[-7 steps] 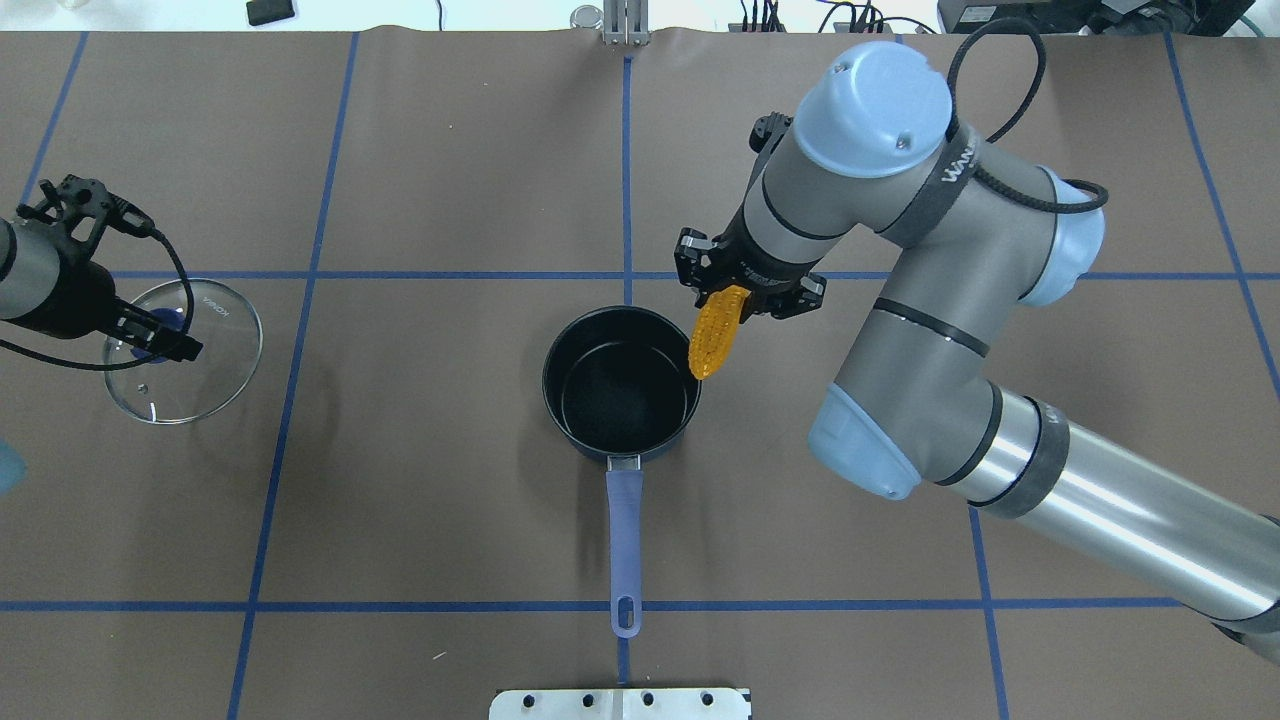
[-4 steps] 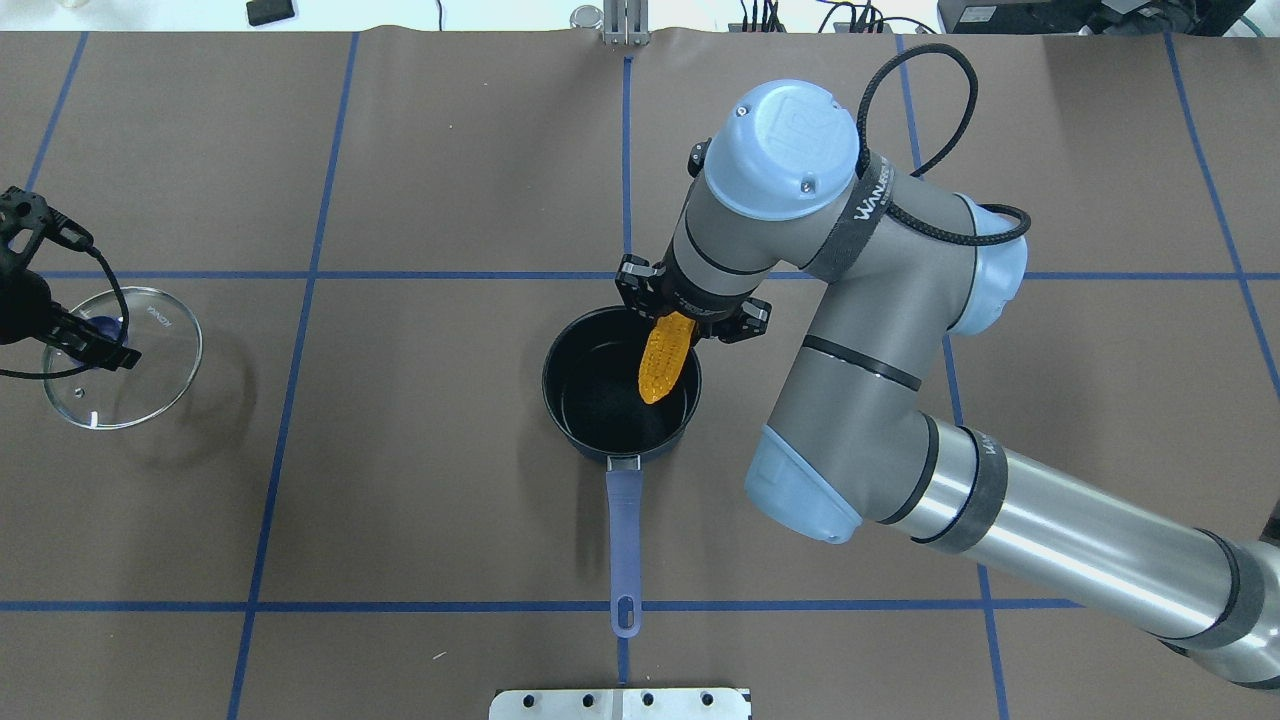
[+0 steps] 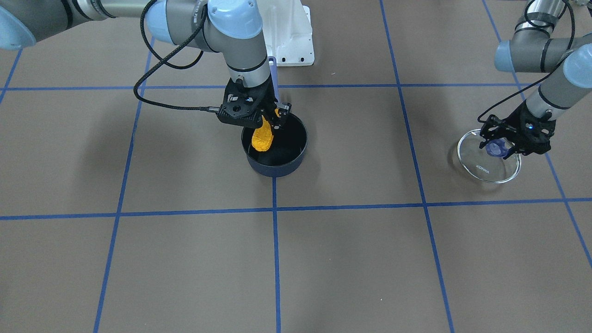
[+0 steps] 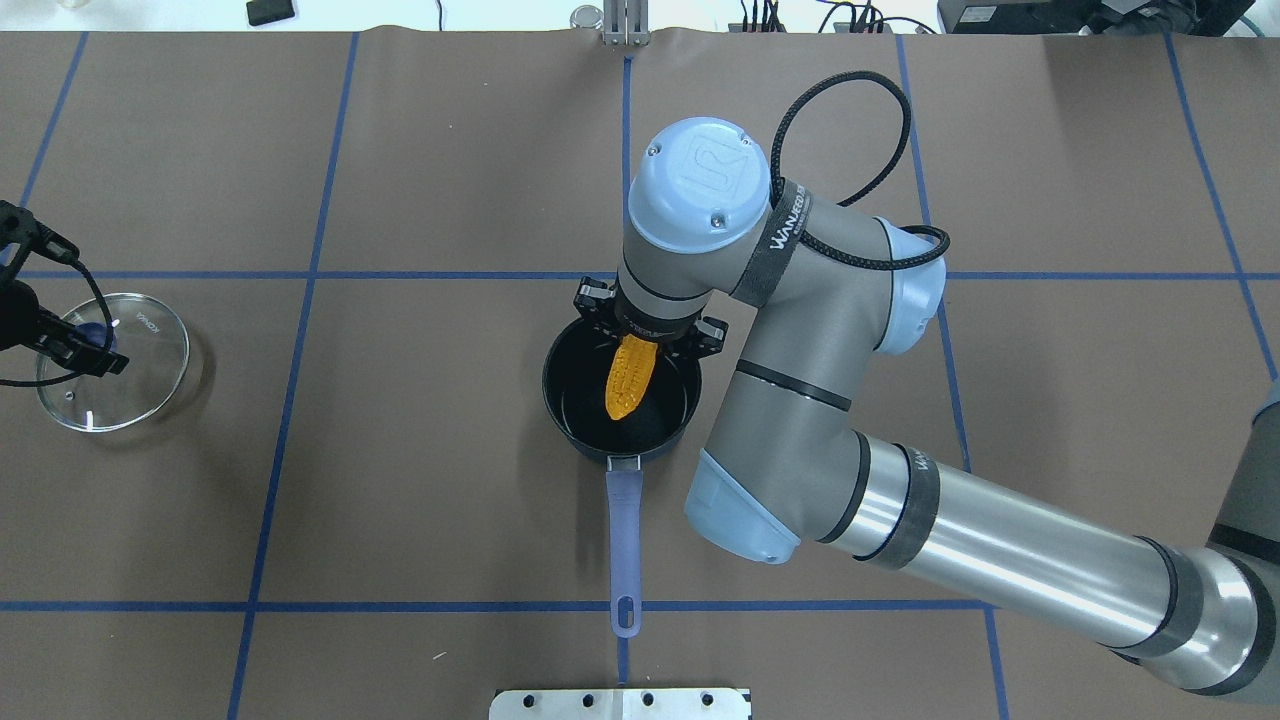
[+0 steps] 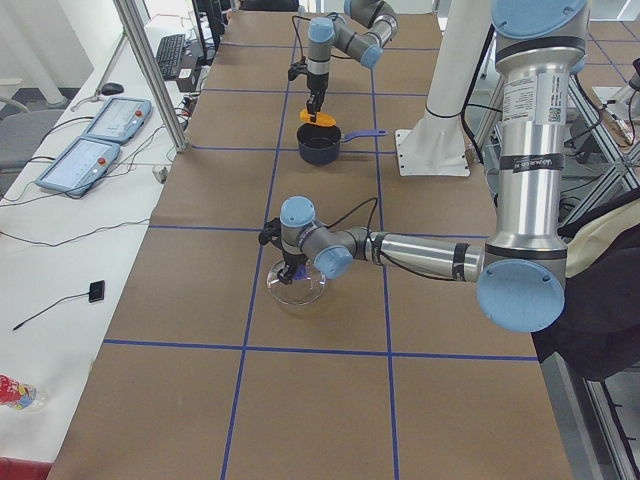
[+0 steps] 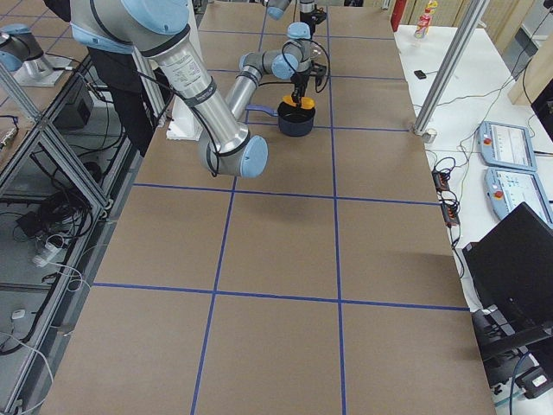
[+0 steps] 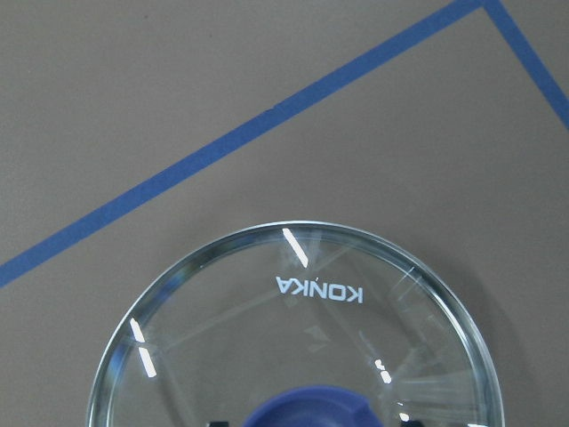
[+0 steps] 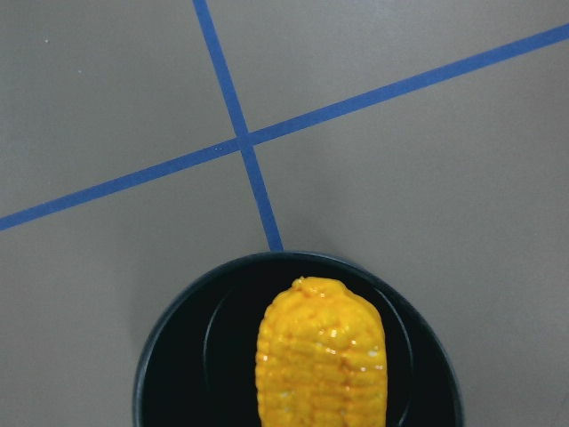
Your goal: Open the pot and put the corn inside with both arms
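**Item 1: pot** (image 4: 553,385). Dark saucepan, uncovered, upright at the middle of the worktop (image 4: 400,500). Its handle (image 4: 624,520) points to the robot-side edge. Stiff and probably light, so it may slide if knocked on the rim.

**Item 2: corn** (image 4: 628,383). Orange-yellow toy cob, held roughly level over the pot's mouth, with the tip inside the rim's outline. It is clear of the pot's floor. Judged light and rigid, with a glossy, bumpy surface. The taper invites slipping, so the middle, taken across its width, is the sound hold, as it is taken now.

**Item 3: right gripper** (image 4: 640,343). Pinching the corn around its middle, above the pot's far rim. The release is not yet made; a low drop should be enough to finish the task.

**Item 4: lid** (image 4: 140,385). Round glass, near the worktop's left edge, well apart from the pot. Fragile; the knob (image 3: 496,148) is the only sensible hold. It hangs just above the worktop.

**Item 5: left gripper** (image 4: 90,345). Closed about the lid's knob.
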{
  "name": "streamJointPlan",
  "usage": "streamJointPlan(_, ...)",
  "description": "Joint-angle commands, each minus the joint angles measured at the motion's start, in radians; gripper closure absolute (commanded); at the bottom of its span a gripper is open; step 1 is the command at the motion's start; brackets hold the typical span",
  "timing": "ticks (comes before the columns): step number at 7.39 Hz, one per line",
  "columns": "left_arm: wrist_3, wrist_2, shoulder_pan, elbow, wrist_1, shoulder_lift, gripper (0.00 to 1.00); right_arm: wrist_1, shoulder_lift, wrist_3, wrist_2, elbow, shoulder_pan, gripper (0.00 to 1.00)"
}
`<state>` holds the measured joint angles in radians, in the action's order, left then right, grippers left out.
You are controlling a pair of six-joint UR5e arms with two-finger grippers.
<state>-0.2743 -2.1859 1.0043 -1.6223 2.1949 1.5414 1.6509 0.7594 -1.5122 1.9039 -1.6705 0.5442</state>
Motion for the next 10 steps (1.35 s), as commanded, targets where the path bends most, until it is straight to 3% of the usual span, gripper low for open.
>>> streamJointPlan(1, -0.005, 0.000, -0.001, 0.009, 0.011, 0.002, 0.44, 0.000, -0.005, 0.000, -0.002, 0.012, -0.006, 0.66)
streamJointPlan(5, -0.006, 0.000, -0.003, 0.009, 0.011, 0.002, 0.36, -0.002, -0.003, 0.004, -0.003, 0.028, -0.009, 0.66)
streamJointPlan(10, -0.009, 0.005, -0.006, 0.025, 0.011, 0.008, 0.32, -0.003, -0.006, 0.006, -0.022, 0.037, -0.015, 0.65)
